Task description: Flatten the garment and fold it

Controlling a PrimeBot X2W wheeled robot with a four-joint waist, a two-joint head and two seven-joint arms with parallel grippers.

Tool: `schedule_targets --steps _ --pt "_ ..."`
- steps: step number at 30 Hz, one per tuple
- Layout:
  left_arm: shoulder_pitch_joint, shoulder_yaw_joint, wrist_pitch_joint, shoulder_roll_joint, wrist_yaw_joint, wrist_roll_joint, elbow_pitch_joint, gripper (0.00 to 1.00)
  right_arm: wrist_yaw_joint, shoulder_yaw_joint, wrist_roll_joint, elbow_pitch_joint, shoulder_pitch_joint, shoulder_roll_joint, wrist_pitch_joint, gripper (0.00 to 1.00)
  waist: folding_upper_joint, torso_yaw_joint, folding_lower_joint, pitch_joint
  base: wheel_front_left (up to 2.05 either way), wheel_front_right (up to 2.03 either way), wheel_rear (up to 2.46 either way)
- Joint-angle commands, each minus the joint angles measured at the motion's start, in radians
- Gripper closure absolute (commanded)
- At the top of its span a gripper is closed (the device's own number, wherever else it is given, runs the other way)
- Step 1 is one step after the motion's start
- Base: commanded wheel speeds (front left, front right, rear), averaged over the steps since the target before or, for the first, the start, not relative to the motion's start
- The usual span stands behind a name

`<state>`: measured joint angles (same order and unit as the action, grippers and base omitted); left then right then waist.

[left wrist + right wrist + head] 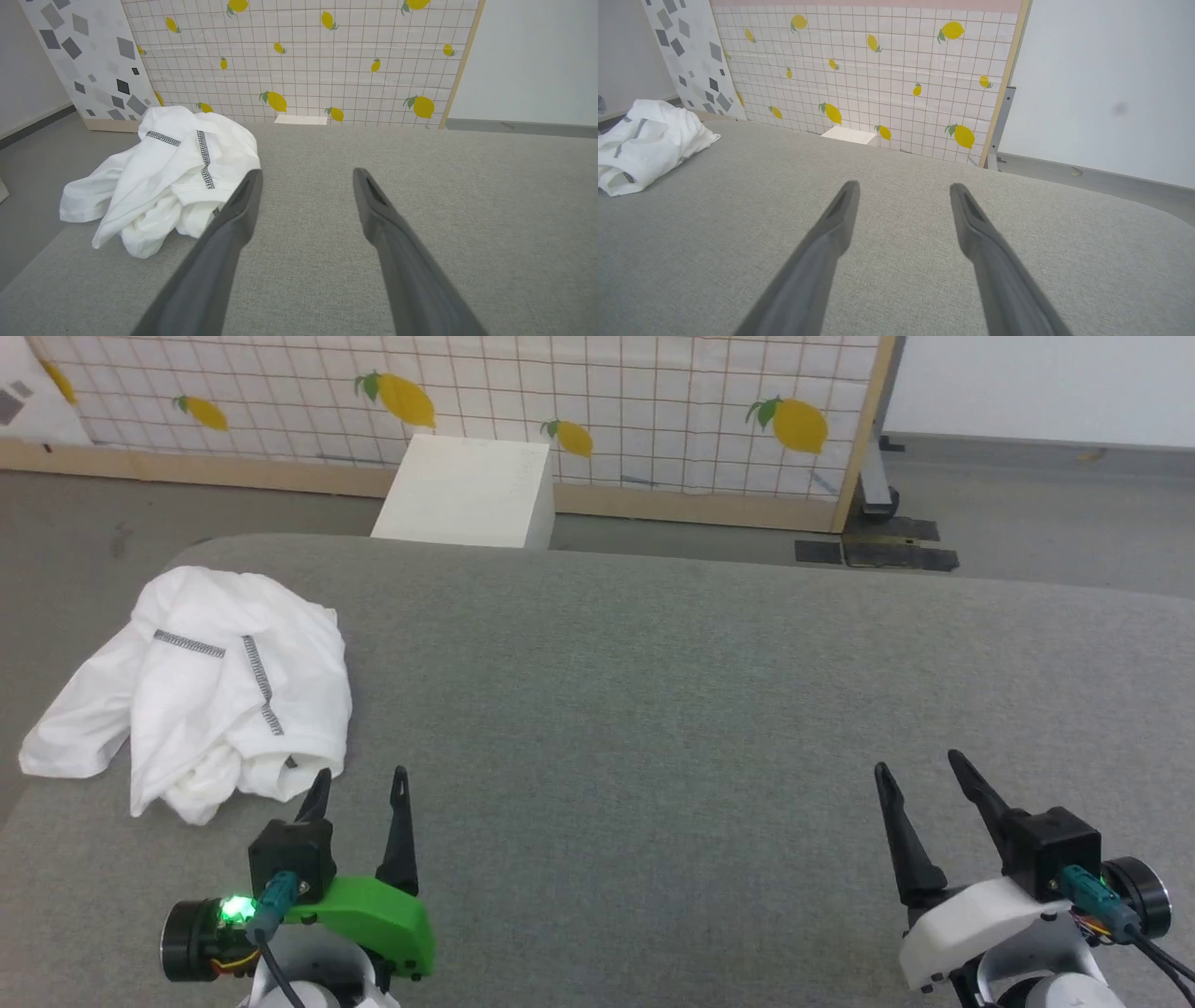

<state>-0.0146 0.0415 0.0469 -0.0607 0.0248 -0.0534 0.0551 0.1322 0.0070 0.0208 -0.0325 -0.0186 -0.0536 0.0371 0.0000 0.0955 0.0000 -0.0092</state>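
Observation:
The garment (215, 691) lies crumpled in a heap at the far left of the grey padded table (653, 709), white with dark stitched seam lines; part of it hangs over the left edge. It also shows in the left wrist view as the garment (173, 172) and at the left of the right wrist view as the garment (649, 140). My left gripper (362, 782) is open, empty, just right of the heap's near corner, one fingertip close to the fabric. My right gripper (920, 767) stands open and empty at the near right, far from the cloth.
A rigid white box (467, 493) stands on the floor behind the table's far edge. A lemon-patterned screen (607, 401) closes off the back, with a dark floor plate (878, 553) at its right foot. The table's left edge (19, 803) runs close to the heap.

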Motion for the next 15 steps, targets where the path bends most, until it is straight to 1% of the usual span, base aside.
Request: schedule_targets --steps 1,15 --pt "-0.015 0.003 0.011 -0.007 0.008 -0.012 0.005 0.00 0.000 0.003 0.009 -0.006 0.020 0.001 0.012 0.00 0.0000 0.017 0.0000 -0.001 0.00 0.00 0.00" --pt "-0.015 0.014 0.039 -0.016 0.035 -0.041 0.022 0.00 0.000 0.010 0.018 -0.024 0.031 0.001 0.029 0.00 0.0000 0.087 0.0000 -0.002 0.00 0.00 0.00"
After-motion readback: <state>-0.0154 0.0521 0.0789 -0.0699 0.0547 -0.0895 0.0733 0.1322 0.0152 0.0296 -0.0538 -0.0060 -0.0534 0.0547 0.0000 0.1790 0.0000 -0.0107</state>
